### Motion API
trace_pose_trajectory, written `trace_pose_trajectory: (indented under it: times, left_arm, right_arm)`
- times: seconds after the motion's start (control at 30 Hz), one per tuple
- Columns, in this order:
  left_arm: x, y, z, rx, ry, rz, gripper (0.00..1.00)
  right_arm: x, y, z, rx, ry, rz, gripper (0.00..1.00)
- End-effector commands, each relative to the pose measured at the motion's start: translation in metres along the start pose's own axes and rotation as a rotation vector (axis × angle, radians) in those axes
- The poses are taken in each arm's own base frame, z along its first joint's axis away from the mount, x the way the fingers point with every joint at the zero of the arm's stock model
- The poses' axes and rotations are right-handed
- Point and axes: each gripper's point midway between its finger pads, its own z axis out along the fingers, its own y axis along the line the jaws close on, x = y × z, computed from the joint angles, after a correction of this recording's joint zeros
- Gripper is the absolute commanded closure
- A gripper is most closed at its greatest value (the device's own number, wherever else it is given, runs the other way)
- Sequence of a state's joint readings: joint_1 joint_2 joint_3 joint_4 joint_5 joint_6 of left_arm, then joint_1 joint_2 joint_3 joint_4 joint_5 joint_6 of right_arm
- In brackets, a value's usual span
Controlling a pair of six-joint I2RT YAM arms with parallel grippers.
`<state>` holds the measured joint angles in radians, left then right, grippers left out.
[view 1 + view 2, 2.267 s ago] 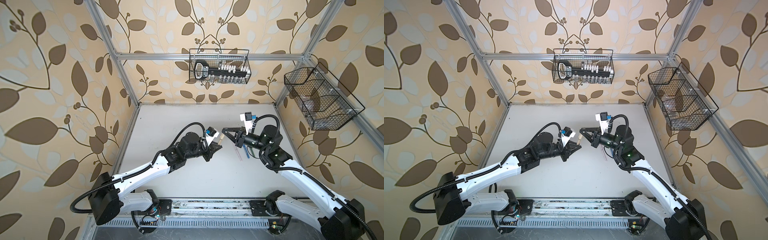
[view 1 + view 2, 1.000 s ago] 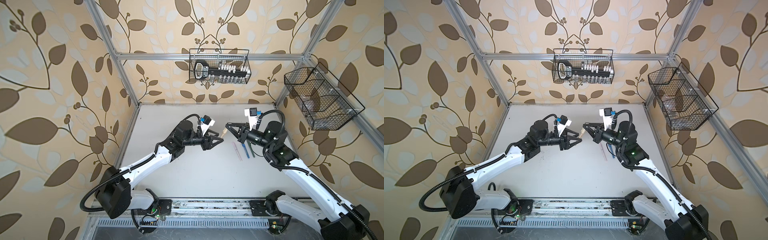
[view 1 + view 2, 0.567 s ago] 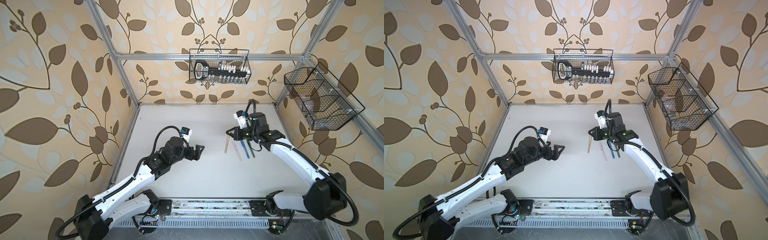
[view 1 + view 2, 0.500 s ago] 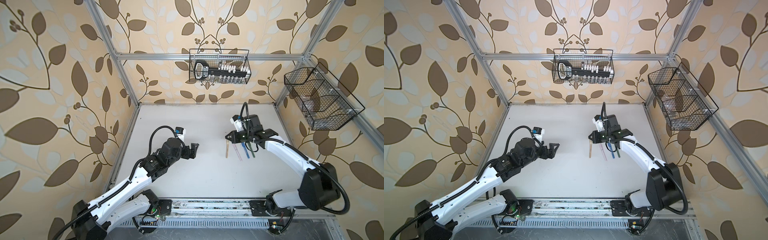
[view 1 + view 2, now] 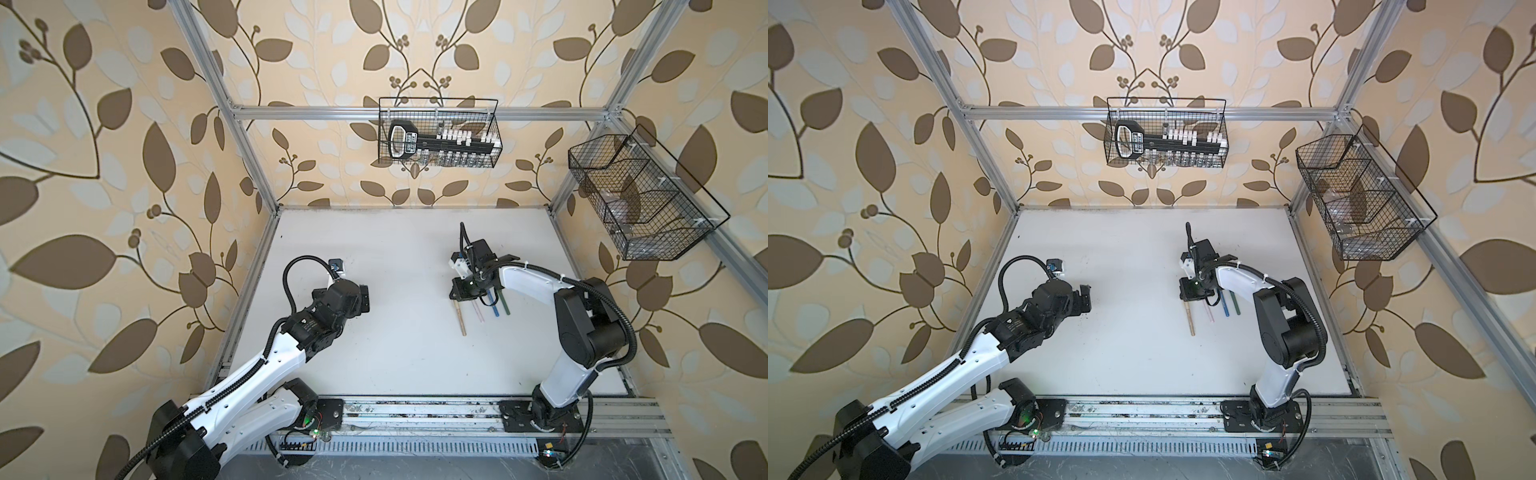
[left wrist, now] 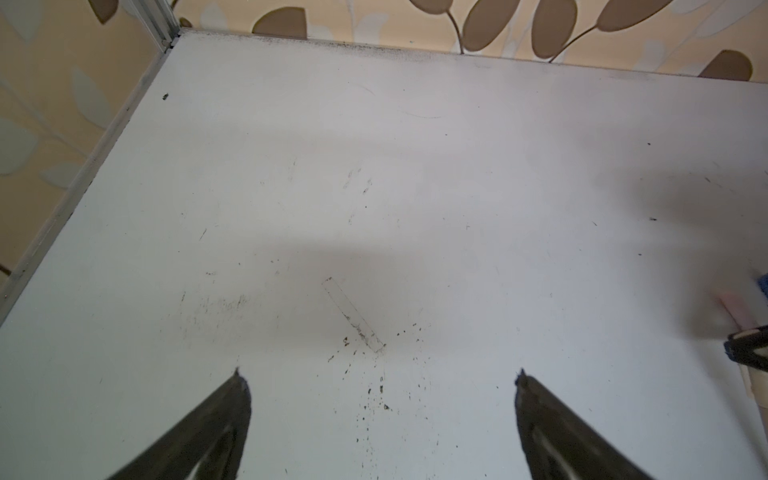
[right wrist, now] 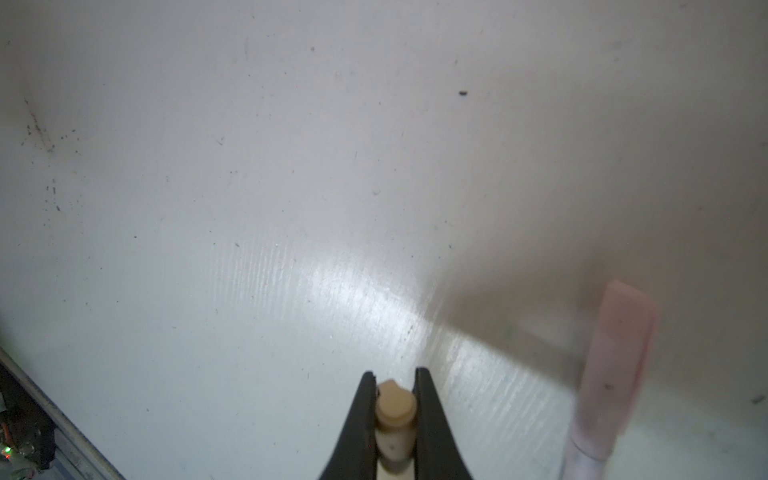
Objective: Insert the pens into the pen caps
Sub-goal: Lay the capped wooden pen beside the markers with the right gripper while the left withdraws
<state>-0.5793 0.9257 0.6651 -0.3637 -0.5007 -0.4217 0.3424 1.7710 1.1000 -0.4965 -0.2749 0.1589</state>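
Our right end effector (image 7: pixel 395 372) stands low over the white worktop (image 5: pixel 395 249), and in the right wrist view its two dark fingers (image 7: pixel 361 415) are closed around the rounded end of the tan pen (image 7: pixel 395 409), one finger at each side with no gap that we can see. In both top views this tan pen (image 5: pixel 460 318) lies flat on the worktop, with one end under the right end effector (image 5: pixel 459 291) and the other end pointing toward the front rail. Just beside it, toward the right wall, we see three more pens lying nearly parallel: the pink pen (image 5: pixel 478 312), then the blue pen (image 5: pixel 494 309), then the green pen (image 5: pixel 505 305), and their far ends are hidden under the arm. In the right wrist view the pink one is blurred, but a wider pink cap (image 7: pixel 627 324) sits over its thinner barrel. We cannot tell whether the blue and green ones carry caps. Our left end effector (image 6: pixel 378 374) is wide open and holds nothing; below it we see only bare worktop with small dark specks. In both top views the left end effector (image 5: pixel 363 297) hangs near the left side of the worktop, well apart from the pens.
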Motion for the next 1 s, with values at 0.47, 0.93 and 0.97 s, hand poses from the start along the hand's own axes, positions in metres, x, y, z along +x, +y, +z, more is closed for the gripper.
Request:
trace_pose_trajectory:
  times: [0.47, 0.93, 0.97]
  left_arm:
    - [-0.043, 0.091, 0.024, -0.42, -0.258, 0.014, 0.01]
    - [-0.012, 0.131, 0.098, -0.289, -0.321, -0.042, 0.01]
    - [-0.008, 0.13, 0.106, -0.277, -0.312, -0.039, 0.01]
  right_arm:
    - [-0.06, -0.02, -0.06, 0.034, -0.387, -0.056, 0.43]
    - [0.03, -0.159, -0.185, 0.686, -1.179, 0.181, 0.04]
    - [0.029, -0.159, -0.181, 0.674, -1.19, 0.174, 0.03]
